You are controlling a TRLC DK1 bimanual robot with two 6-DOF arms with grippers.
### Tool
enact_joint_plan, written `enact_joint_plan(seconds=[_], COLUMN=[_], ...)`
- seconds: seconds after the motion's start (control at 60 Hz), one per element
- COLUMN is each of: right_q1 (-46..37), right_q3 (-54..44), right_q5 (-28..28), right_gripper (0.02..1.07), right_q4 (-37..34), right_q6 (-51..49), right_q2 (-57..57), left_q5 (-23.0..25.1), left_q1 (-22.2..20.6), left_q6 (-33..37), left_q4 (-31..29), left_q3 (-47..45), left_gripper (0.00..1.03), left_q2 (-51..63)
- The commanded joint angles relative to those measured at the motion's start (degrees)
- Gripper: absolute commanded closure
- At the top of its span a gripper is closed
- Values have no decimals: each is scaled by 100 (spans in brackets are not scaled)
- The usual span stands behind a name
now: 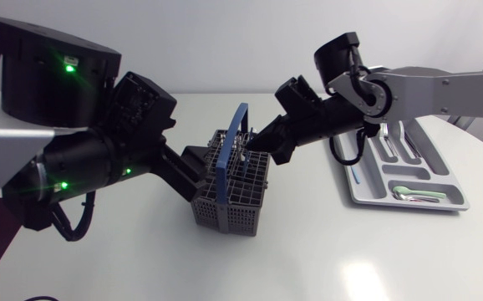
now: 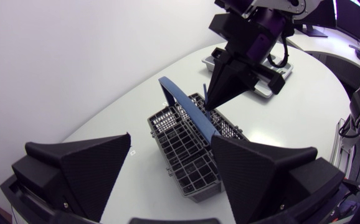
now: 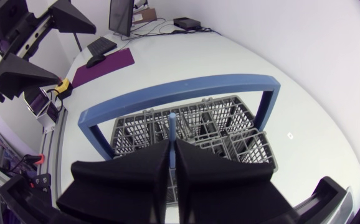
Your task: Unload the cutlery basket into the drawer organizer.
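Observation:
A grey cutlery basket (image 1: pixel 240 201) with a blue carrying handle (image 1: pixel 235 138) stands mid-table. My right gripper (image 1: pixel 246 153) reaches down into it from the right. In the right wrist view that gripper (image 3: pixel 172 152) is shut on a slim light-blue utensil handle (image 3: pixel 172 124) standing upright in the basket (image 3: pixel 230 121). The left wrist view shows the same utensil handle (image 2: pixel 203 92) by my right gripper's tip (image 2: pixel 212 102). My left gripper (image 2: pixel 171 138) is open, hovering over the basket's (image 2: pixel 183 146) near end, its fingers either side, touching nothing. The drawer organizer (image 1: pixel 367 199) lies at right.
The organizer holds several pieces of cutlery, among them a green spoon (image 1: pixel 409 192). My left arm's bulk (image 1: pixel 83 159) fills the table's left side. Bare white tabletop lies in front of the basket and organizer.

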Motion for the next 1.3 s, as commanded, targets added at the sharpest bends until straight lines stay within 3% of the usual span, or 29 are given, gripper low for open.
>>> enact_joint_plan(seconds=[0.0, 0.45, 0.583, 0.733, 0.917, 1.283], right_q1=[-169, -1101, -1584, -2367, -3184, -3782], right_q3=[-295, -506, -163, 760, 1911, 3642], right_q5=[-189, -1033, -1182, -1138, -664, 795], right_gripper=[101, 101, 101, 101, 101, 101], right_q4=[-33, 73, -525, -2019, -3452, -4621], right_q6=[267, 961, 882, 109, -876, -1456], right_q2=[-325, -1609, -1864, -1644, -475, 1802], left_q5=[-36, -45, -36, -36, -36, -36], left_q1=[6, -12, -3, 6, -3, -12], left_q6=[59, 68, 130, 165, 182, 218], left_q4=[6, -3, -12, -38, -64, -161], left_q3=[-97, -88, -71, -45, -1, -45], left_gripper=[6, 6, 6, 5, 5, 5], left_q2=[-82, -100, -109, -109, -109, -170])
